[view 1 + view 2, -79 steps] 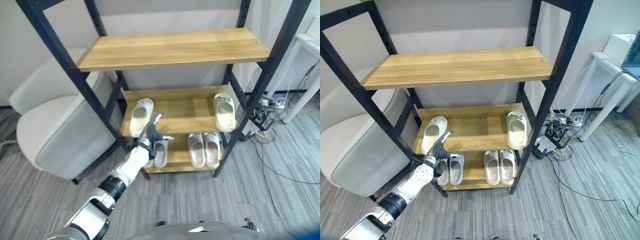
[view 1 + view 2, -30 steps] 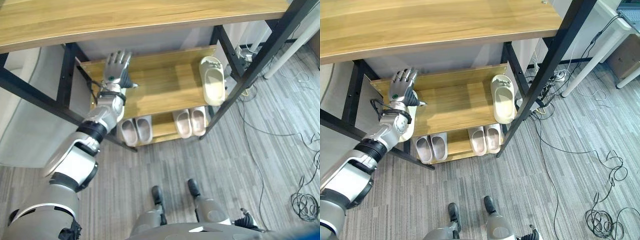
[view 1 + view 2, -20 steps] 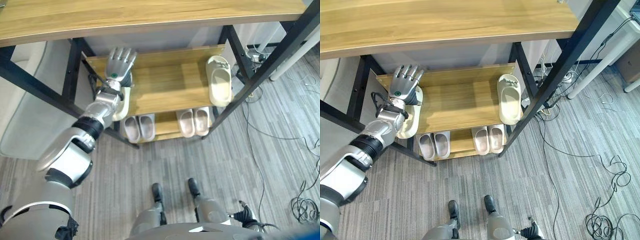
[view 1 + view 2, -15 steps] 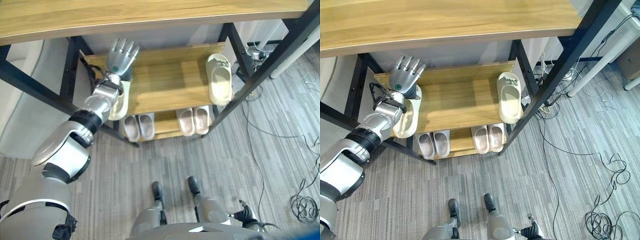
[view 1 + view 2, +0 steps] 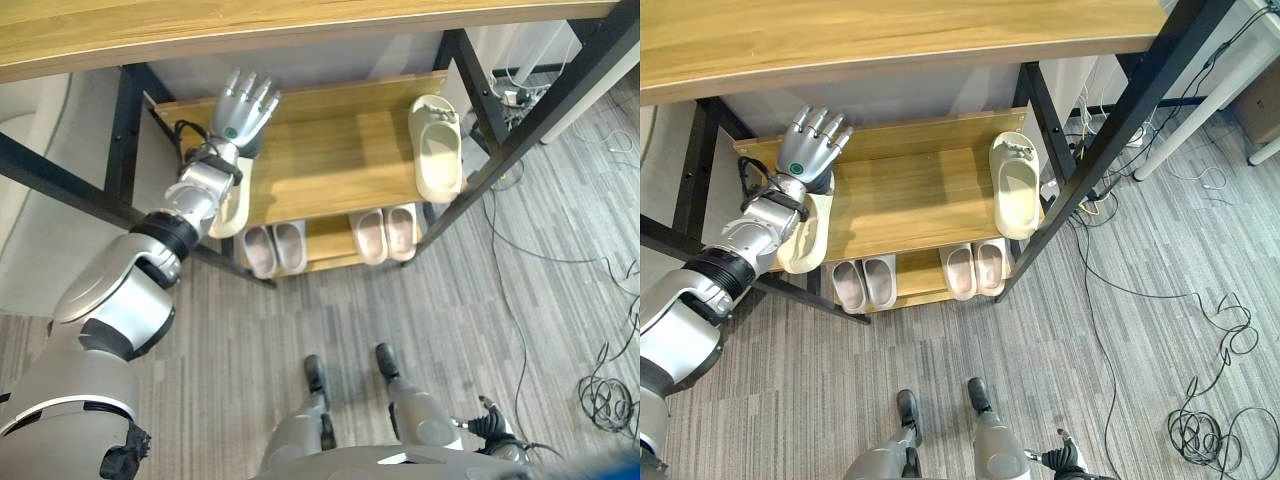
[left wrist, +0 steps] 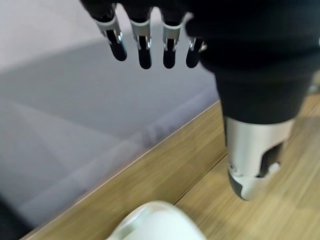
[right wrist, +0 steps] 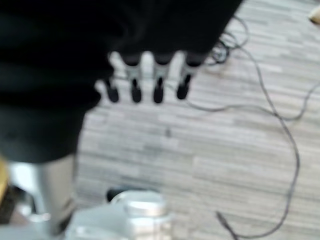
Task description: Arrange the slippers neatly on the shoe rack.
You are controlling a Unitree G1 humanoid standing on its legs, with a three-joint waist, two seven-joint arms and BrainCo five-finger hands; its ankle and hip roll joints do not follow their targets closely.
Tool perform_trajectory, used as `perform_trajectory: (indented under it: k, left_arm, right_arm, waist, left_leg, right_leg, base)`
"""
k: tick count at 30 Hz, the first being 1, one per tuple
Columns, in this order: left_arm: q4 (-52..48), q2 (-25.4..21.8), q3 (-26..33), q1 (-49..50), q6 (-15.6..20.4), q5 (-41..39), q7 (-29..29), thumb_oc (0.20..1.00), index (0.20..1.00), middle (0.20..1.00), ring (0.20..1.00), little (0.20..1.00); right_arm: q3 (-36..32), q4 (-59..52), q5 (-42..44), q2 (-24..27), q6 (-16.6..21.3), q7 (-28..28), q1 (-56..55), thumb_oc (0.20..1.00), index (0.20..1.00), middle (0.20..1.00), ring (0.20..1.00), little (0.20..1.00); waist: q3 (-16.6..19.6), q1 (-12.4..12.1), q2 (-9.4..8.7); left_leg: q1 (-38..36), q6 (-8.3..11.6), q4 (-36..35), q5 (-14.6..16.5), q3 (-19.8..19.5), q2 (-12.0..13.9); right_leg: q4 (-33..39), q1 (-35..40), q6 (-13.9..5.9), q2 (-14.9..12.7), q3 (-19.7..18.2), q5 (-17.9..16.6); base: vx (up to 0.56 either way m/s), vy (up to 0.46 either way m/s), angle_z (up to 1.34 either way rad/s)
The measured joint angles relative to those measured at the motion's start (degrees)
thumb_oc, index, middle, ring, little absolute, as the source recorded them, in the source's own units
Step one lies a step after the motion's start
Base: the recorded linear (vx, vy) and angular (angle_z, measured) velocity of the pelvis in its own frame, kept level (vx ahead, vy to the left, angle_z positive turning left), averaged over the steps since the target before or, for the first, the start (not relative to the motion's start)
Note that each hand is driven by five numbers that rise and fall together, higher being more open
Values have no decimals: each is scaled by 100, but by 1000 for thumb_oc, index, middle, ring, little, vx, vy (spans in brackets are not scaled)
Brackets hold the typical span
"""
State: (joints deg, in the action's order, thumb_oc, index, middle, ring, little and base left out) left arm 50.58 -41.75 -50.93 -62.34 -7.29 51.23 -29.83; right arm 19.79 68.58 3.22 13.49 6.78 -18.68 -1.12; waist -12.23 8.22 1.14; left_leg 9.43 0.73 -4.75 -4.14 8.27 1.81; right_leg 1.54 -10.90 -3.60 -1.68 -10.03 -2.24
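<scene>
Reaching over the cream slipper (image 5: pixel 806 236) at left centre of the frame, on the middle shelf (image 5: pixel 910 205) of the shoe rack (image 5: pixel 1120 110), with left hand (image 5: pixel 806 150) spread flat, fingers (image 6: pixel 145 50) straight, holding nothing. Best lowered onto the toe, then slid right toward its mate (image 5: pixel 1016 198) at the shelf's right end without tipping it off the edge. Right hand (image 7: pixel 145 85) hanging over the floor, fingers extended, empty. Slipper toe hidden beneath the hand; contact impossible to judge.
</scene>
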Motion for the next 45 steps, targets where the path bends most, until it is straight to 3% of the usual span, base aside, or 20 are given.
perform_trajectory:
  k: [14, 30, 45]
  left_arm:
    - [89, -194, -55, -137, -7, 24, 211, 1000, 1000, 1000, 1000, 1000]
    - [915, -108, -266, -150, -14, 189, 258, 1000, 1000, 1000, 1000, 1000]
    - [1196, -85, -317, -422, -353, 223, 229, 1000, 1000, 1000, 1000, 1000]
  right_arm:
    - [17, -28, 227, 5, 55, 59, 143, 1000, 1000, 1000, 1000, 1000]
    - [133, -21, 432, 7, 117, 62, 215, 1000, 1000, 1000, 1000, 1000]
    - [338, -60, 432, 51, 176, 38, 376, 1000, 1000, 1000, 1000, 1000]
  waist:
    - [-161, -19, 0]
    - [-249, 12, -26]
    - [-255, 37, -24]
  left_leg:
    - [133, 12, 64, -23, -100, -4]
    - [370, 10, 175, -22, -97, -6]
    - [780, 8, 299, -24, 61, 26]
  right_leg:
    - [-13, -54, 0, -6, 124, 0]
    - [-114, -292, -2, -6, 121, -5]
    - [-308, -823, -16, 39, -26, -66]
  base:
    - [-2, 1, 4]
    - [0, 0, 0]
    - [10, 1, -6]
